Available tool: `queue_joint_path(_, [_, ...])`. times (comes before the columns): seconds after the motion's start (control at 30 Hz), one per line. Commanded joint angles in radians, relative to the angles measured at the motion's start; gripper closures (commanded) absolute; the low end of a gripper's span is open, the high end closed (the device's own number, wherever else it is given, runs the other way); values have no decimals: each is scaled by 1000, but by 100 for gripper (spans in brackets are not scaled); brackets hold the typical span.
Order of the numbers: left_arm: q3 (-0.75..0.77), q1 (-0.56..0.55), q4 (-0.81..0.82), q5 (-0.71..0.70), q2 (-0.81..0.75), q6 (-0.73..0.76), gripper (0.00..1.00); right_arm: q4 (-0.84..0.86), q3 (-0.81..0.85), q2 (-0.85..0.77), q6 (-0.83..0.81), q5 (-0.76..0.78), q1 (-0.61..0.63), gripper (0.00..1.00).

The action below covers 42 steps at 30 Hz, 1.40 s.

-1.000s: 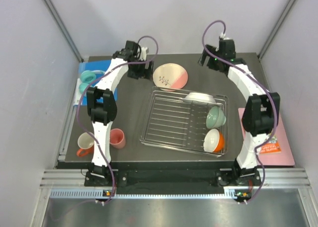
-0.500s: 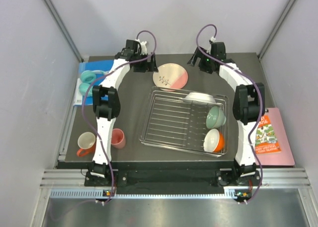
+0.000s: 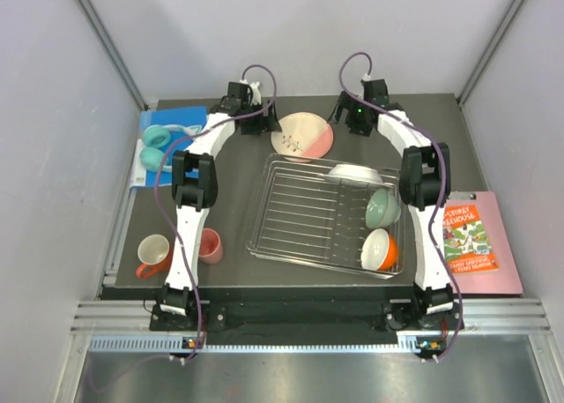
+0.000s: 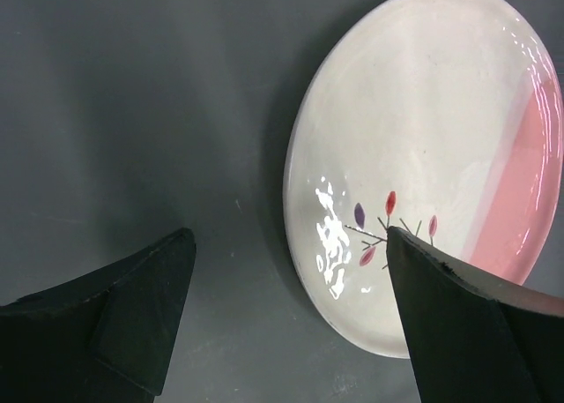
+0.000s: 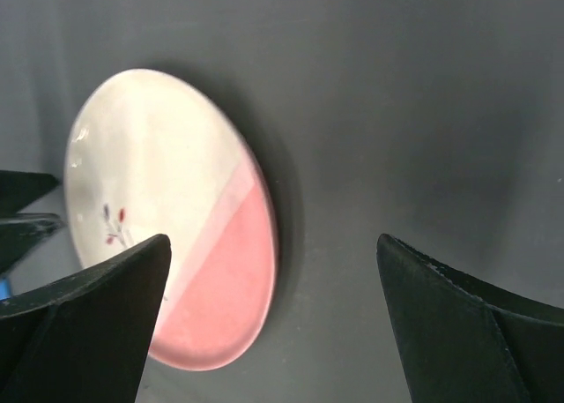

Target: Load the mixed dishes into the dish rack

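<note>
The pink-and-cream plate (image 3: pixel 302 134) (image 4: pixel 423 156) (image 5: pixel 167 200) lies flat on the dark table behind the dish rack (image 3: pixel 291 211). My left gripper (image 3: pixel 263 121) (image 4: pixel 289 235) is open at the plate's cream left rim, one finger over the table and one over the plate. My right gripper (image 3: pixel 344 121) (image 5: pixel 273 240) is open at the pink right rim. Neither holds anything. In the rack are the white plate (image 3: pixel 354 172), mint-green bowl (image 3: pixel 382 208) and orange bowl (image 3: pixel 379 250). The pink cup (image 3: pixel 209 245) and orange mug (image 3: pixel 153 253) stand at the front left.
A teal ring-shaped object (image 3: pixel 157 137) rests on a flat blue board (image 3: pixel 167 119) at the back left. A colourful book (image 3: pixel 467 240) lies on a pink board (image 3: pixel 498 279) at the right edge. Grey walls enclose the table on three sides.
Both arms have swung inward toward the pink-and-cream plate, the left gripper moving right and the right gripper moving left. The right arm's move has uncovered the book.
</note>
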Motion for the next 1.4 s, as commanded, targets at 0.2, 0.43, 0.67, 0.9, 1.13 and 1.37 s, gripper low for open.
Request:
queue_joint_path(0.2, [35,-31,71,121,69,-23,5,-81,42,27,-98,-10,34,0])
queue_joint_path(0.43, [26,-96,60,161,78,19,2,-20,-21,24,-95,-93,51,0])
queue_joint_path(0.67, [23,-109,66,189,86,13,2,2,-27,55,-72,-150,54,6])
queue_joint_path(0.9, [23,-114,100,216,89,-21,1,28,-28,73,-38,-205,53,46])
queue_joint_path(1.13, [20,-132,124,227,106,-41,1,181,-82,35,55,-349,50,54])
queue_joint_path(1.37, [20,-151,146,236,121,-67,1,496,-162,23,272,-518,50,44])
